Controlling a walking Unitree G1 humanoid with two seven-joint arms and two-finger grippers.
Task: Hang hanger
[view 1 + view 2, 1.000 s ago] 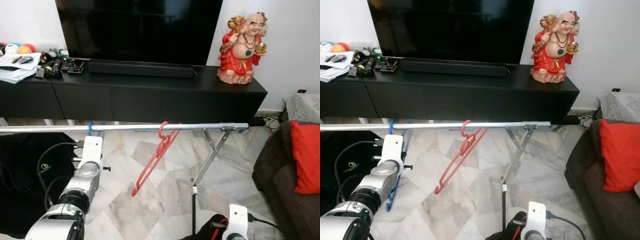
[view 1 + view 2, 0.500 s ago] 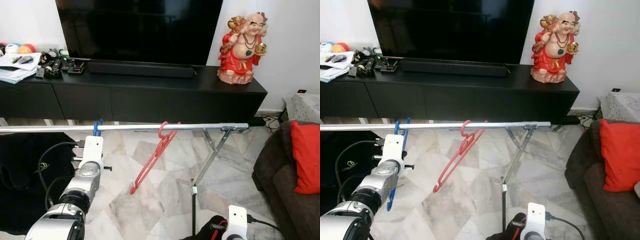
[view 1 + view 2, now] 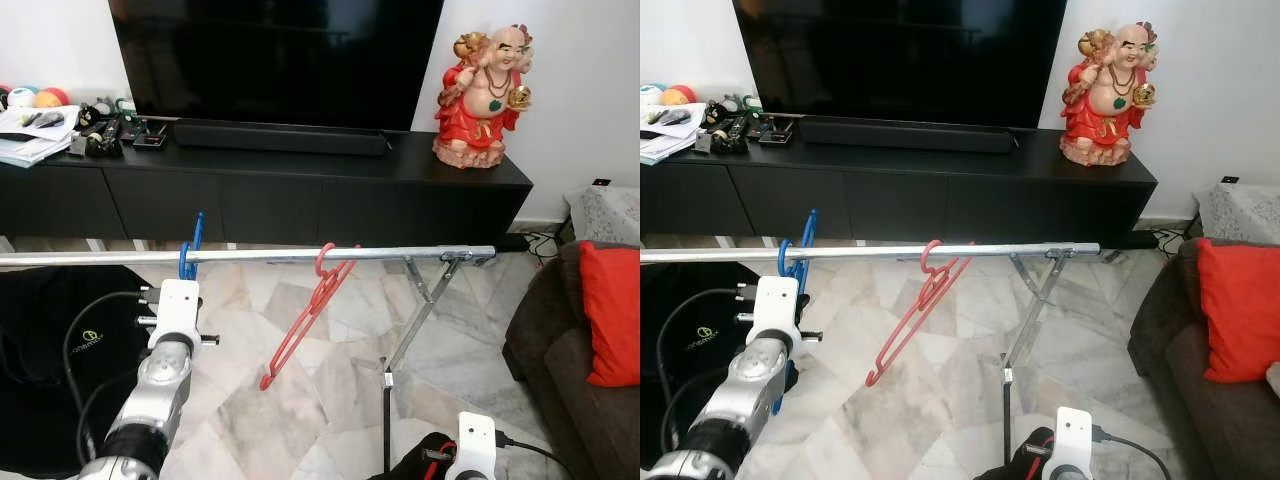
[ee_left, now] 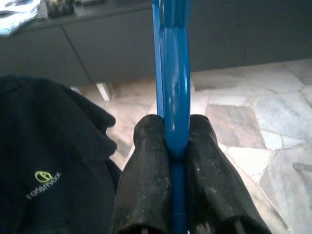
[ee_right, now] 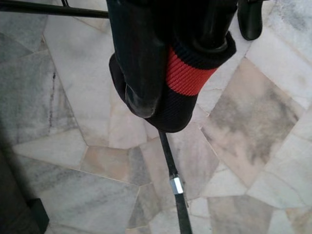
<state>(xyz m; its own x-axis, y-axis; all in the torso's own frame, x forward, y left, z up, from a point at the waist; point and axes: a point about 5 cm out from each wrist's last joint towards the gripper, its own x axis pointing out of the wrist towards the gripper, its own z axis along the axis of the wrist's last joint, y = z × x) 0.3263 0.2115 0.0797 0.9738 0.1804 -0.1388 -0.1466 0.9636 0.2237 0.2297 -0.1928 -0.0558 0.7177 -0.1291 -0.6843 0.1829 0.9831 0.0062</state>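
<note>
My left gripper (image 4: 171, 146) is clenched on the blue hanger (image 3: 189, 248), whose hook sits at the rail (image 3: 270, 256), left of the red hanger (image 3: 305, 320). I can't tell whether it is seated — letting go early could drop it.

My right gripper (image 5: 165, 92) hangs idle below the rail, closed on a black-and-red cloth (image 5: 187, 73).

Left arm: raised forward, left gripper (image 4: 176, 195) with black fingers clamped together.
Right arm: low, right gripper (image 5: 170, 68) pointing floorward.
</note>
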